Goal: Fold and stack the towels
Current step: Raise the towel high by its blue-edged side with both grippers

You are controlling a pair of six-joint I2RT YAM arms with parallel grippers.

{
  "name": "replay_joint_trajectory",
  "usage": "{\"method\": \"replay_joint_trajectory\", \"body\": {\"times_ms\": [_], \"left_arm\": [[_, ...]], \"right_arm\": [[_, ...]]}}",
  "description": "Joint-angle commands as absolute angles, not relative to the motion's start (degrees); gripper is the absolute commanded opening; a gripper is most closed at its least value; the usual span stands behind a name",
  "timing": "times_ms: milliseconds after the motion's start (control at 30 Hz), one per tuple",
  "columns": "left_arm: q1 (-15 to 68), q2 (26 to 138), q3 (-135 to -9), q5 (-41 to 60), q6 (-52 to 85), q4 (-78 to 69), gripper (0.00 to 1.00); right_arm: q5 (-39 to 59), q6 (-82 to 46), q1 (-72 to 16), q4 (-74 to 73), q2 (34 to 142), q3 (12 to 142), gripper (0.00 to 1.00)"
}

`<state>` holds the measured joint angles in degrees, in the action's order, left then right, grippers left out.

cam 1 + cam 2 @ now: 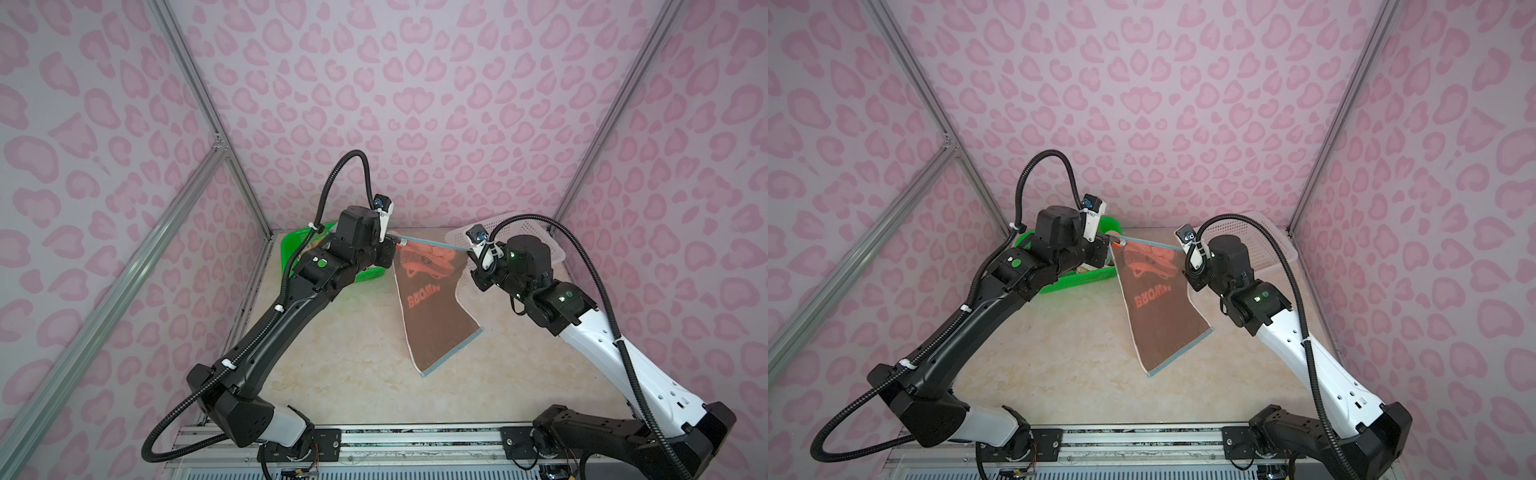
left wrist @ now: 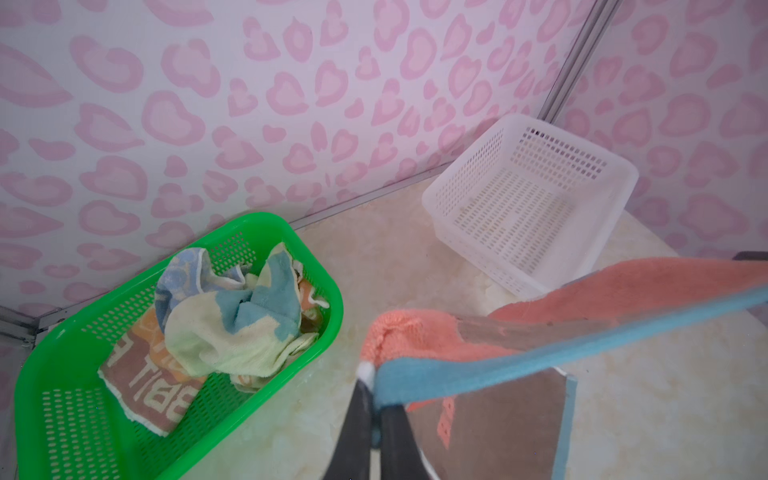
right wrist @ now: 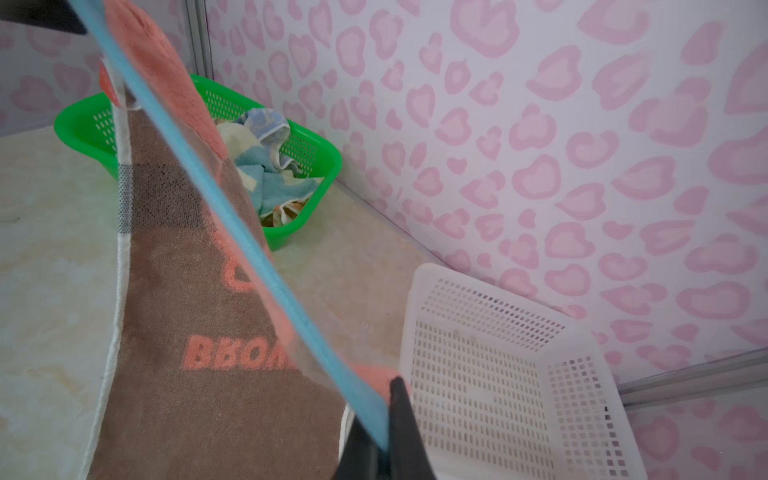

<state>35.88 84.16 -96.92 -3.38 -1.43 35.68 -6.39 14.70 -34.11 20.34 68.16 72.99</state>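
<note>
Two grippers of mine hold one brown towel (image 1: 436, 316) between them, above the far middle of the table (image 1: 353, 374). My left gripper (image 2: 376, 392) is closed tight on one end of the towel's blue edge. My right gripper (image 3: 388, 401) is closed tight on the other end, so this edge runs straight from one to the other.

In both top views my own wrists partly cover the fingertips, so the grip shows best in the wrist views. The rest of the towel hangs down toward the near side. Whether its lower blue hem touches the table, I cannot tell. Its coral letters read from left to right, and in the right wrist view the blue edge cuts off the last ones. The coral picture above the letters is too folded to make out.

The green basket (image 2: 291, 224) stands at the far left corner, mostly hidden behind my left arm in both top views. It holds a crumpled pale towel (image 2: 232, 332) lying on a striped towel (image 2: 145, 386), whose letters are partly covered. The white basket (image 2: 623, 166) stands at the far right corner, partly behind my right arm.
</note>
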Motion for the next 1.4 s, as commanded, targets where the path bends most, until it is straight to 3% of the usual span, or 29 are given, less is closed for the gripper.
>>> {"method": "replay_joint_trajectory", "body": {"times_ms": [0,433,733,1133,1367], "left_arm": [[36.6,82.5,-101.3,-2.2,0.0,40.9,0.03],[45.4,67.3,-96.1,-3.1,5.8,43.4,0.02],[45.7,61.4,-96.4,3.0,9.7,40.6,0.02],[45.5,65.0,-94.8,-5.5,8.1,40.6,0.03],[41.7,72.3,-88.5,-11.1,5.8,37.2,0.03]], "right_arm": [[-6.7,16.7,-34.3,23.2,67.2,76.0,0.0],[-3.0,23.5,-44.6,23.6,51.8,72.1,0.0],[0.4,18.6,-45.9,26.8,50.6,80.1,0.0],[-8.2,20.5,-44.2,28.5,55.0,78.5,0.0],[-0.6,17.3,-33.8,24.2,60.2,74.2,0.0]]}}
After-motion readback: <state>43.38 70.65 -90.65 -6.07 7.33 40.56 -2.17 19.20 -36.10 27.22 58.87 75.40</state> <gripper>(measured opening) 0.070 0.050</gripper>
